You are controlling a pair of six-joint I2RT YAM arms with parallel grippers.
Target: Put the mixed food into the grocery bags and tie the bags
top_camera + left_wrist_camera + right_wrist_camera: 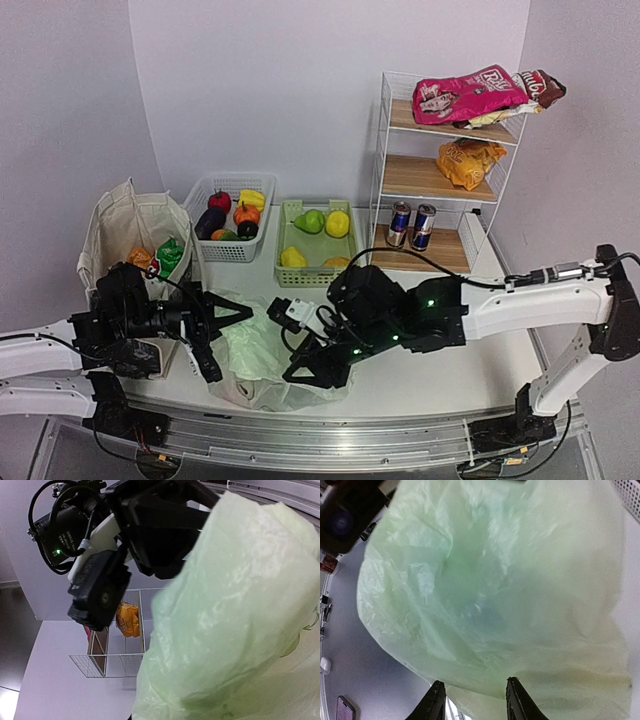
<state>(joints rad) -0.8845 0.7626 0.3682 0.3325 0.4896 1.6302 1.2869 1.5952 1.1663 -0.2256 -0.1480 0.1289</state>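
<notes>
The pale-green plastic bag (262,355) is standing up tall on the table (450,360) between the arms. The fingers of the left gripper (222,335) are pressed together at its left edge; whether film is pinched cannot be told. The fingers of the right gripper (475,681) are spread just before the film. Should both layers be caught, the mouth could be sealed, or the thin film torn.
</notes>
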